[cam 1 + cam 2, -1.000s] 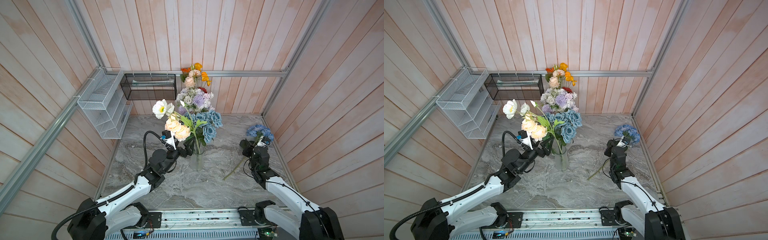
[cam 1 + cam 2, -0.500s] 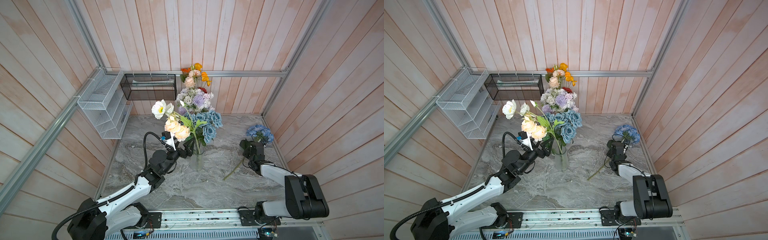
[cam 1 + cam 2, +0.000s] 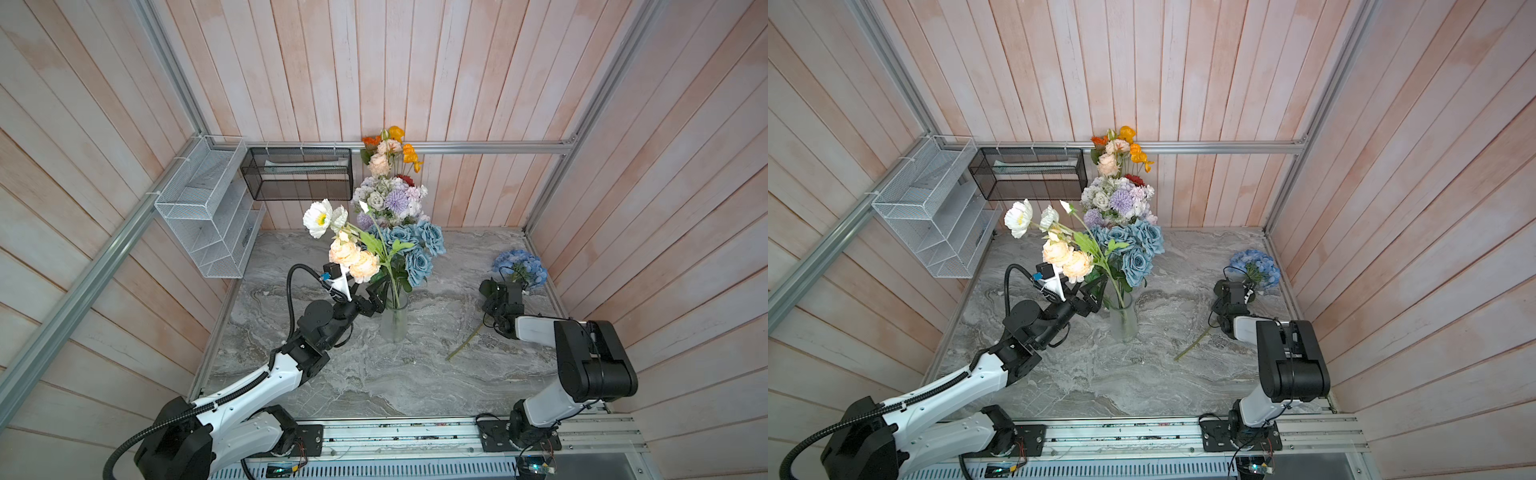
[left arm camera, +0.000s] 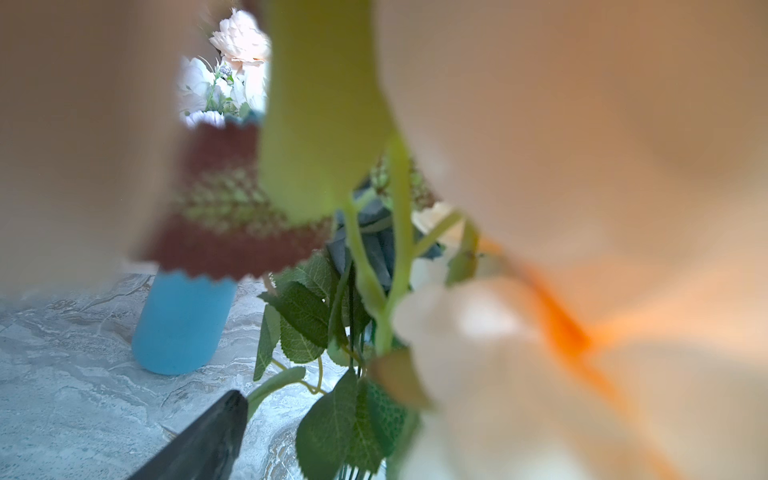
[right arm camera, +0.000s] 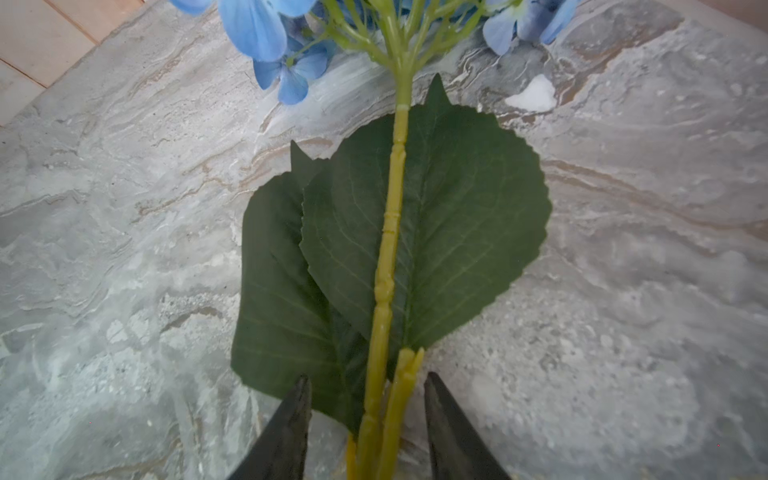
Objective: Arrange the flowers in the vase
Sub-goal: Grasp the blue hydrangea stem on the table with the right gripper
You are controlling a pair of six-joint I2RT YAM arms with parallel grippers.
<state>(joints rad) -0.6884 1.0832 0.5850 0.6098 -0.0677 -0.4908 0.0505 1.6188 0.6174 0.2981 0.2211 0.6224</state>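
- Plainly, the clear glass vase point(image 3: 394, 322) stands upright near the middle of the grey marble table point(image 3: 374, 386), where both arms can reach it. A mixed bunch of blue roses, peach blooms and white poppies point(image 3: 417, 249) already stands in it, stems down.
- The left hand point(image 3: 376, 293) sits just beside the vase's rim, among the stems. Its jaws are spread wide and hold nothing. I judge it is there to steady the bunch or to let go of it.
- One flower is not in the vase: a blue hydrangea with a long green stem point(image 3: 519, 266) lies flat by the table's right edge. Its head points toward the far right corner and its cut end toward the middle.
- The right hand point(image 5: 368, 386) is low over that stem, with a jaw on each side and a gap to it. It is half-wide and grips nothing yet.
- It straddles the stem below the two dark green leaves point(image 5: 465, 232), probably so that closing catches bare stem and not foliage.
- A second bouquet in a blue vase point(image 3: 390, 199) stands apart at the table's far edge.
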